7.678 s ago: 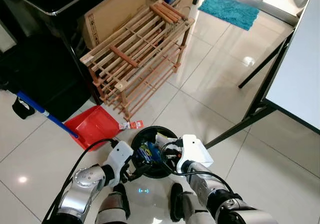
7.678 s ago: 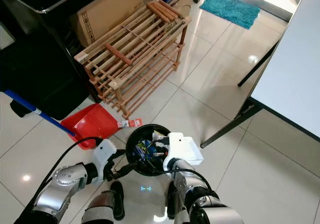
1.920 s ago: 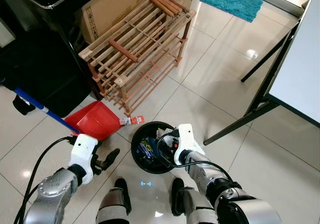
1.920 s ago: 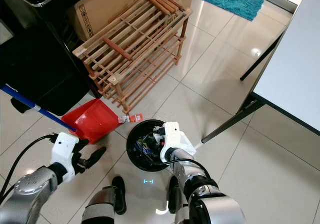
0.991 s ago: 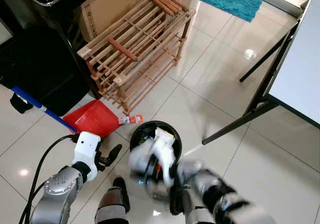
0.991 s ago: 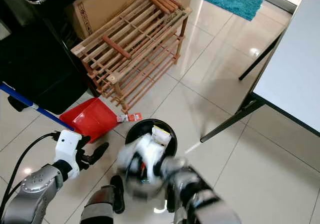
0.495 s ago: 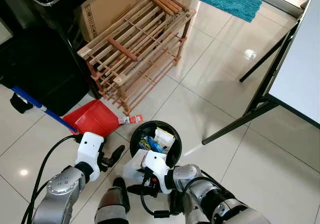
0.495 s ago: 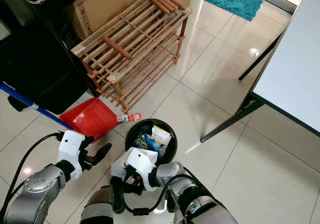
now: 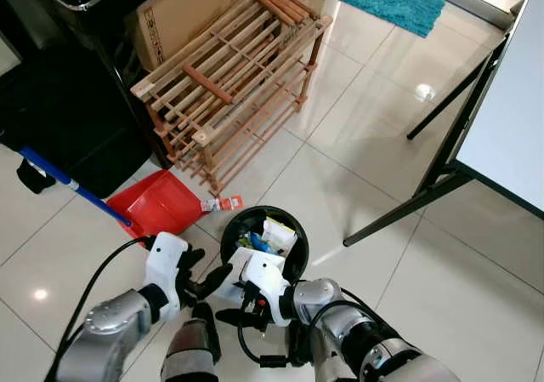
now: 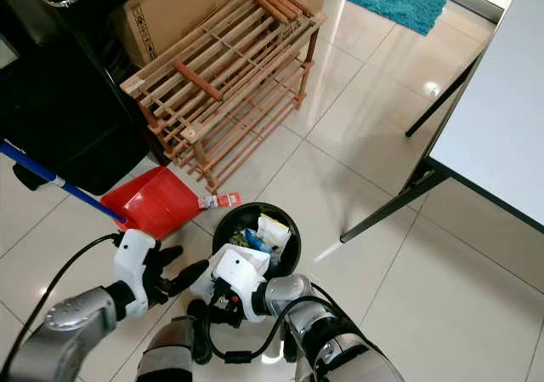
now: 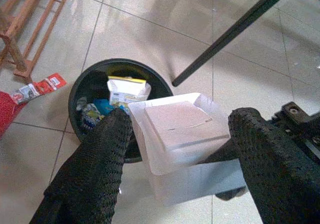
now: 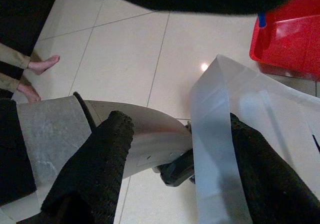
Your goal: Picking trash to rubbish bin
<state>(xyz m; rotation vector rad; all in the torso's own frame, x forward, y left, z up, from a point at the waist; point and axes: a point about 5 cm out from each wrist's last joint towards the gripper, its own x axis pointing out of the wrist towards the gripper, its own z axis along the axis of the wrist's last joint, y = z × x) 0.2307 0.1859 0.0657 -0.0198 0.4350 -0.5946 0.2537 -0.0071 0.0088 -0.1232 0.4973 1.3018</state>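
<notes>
You have the round black rubbish bin [image 9: 293, 259] low in the centre of the left eye view, upright on the pale floor tiles, with a white carton [image 9: 279, 232] and blue wrappers lying inside. The right gripper [image 9: 231, 316] sits at the bin's lower left edge, and its fingers hold a white translucent plastic container. Your left gripper [image 9: 208, 280] reaches in from the lower left, fingers spread wide and empty, pointing toward the bin. A small red-and-white wrapper [image 9: 221, 204] lies flat on the floor just above the bin, long axis running left to right, beside the red plastic dustpan [image 9: 157, 205]. The slatted wooden shoe rack [image 9: 225, 76] stands further up the frame
</notes>
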